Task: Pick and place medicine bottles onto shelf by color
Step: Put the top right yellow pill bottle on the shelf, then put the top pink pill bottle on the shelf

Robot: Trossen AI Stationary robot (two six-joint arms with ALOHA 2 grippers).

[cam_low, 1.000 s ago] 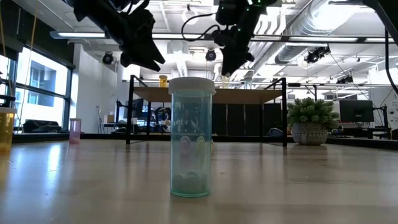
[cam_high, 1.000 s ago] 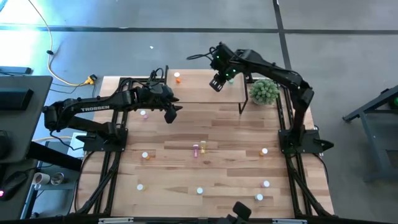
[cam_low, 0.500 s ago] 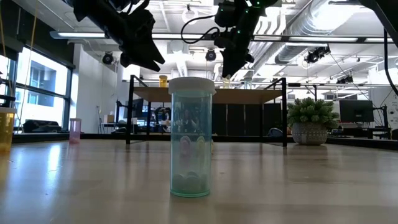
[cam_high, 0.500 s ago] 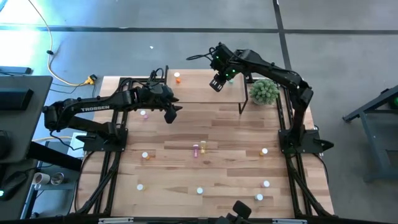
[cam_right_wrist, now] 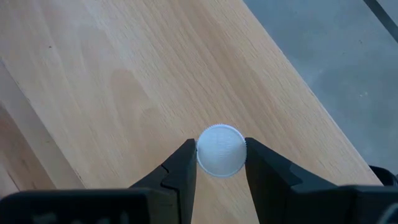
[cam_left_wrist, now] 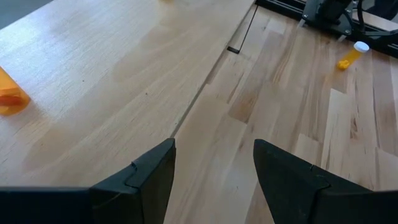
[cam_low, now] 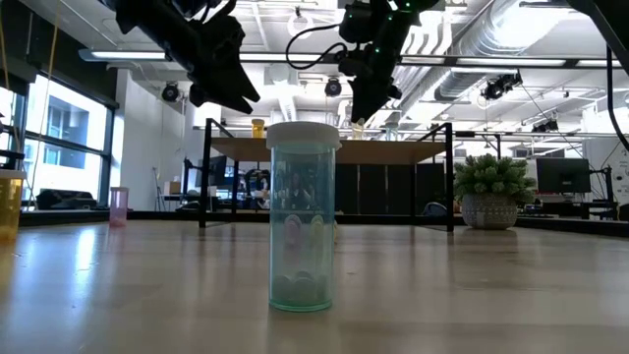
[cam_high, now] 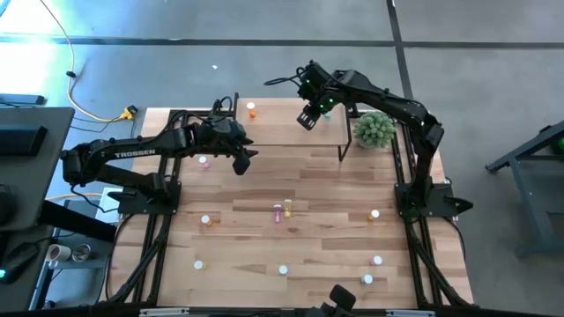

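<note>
The shelf point(cam_high: 280, 132) is a light-wood board at the table's far middle, and an orange bottle point(cam_high: 251, 110) stands on its left end. My right gripper point(cam_high: 306, 119) hangs over the shelf's right half, shut on a white-capped bottle point(cam_right_wrist: 221, 149). The body's colour is hidden under the cap. My left gripper point(cam_high: 242, 163) hovers open and empty above the shelf's near left edge; its fingers point(cam_left_wrist: 149, 177) stand apart. Other bottles lie scattered on the table, such as a pink one point(cam_high: 204, 161) and a pink and yellow pair point(cam_high: 282, 209). My right gripper pinches the bottle's white cap point(cam_right_wrist: 205, 152) between its two fingers, one on each side. The fingers come from above, pointing down. The bottle stands upright below them point(cam_low: 356, 126) over the shelf top. I cannot tell whether its base touches the board.
A potted green plant point(cam_high: 374, 129) stands right of the shelf. A green bottle point(cam_low: 303, 216) stands upright near the table's front edge. Several more bottles dot the table's near half point(cam_high: 374, 214) point(cam_high: 205, 220) point(cam_high: 283, 269). Bare wood lies between the shelf and these bottles.
</note>
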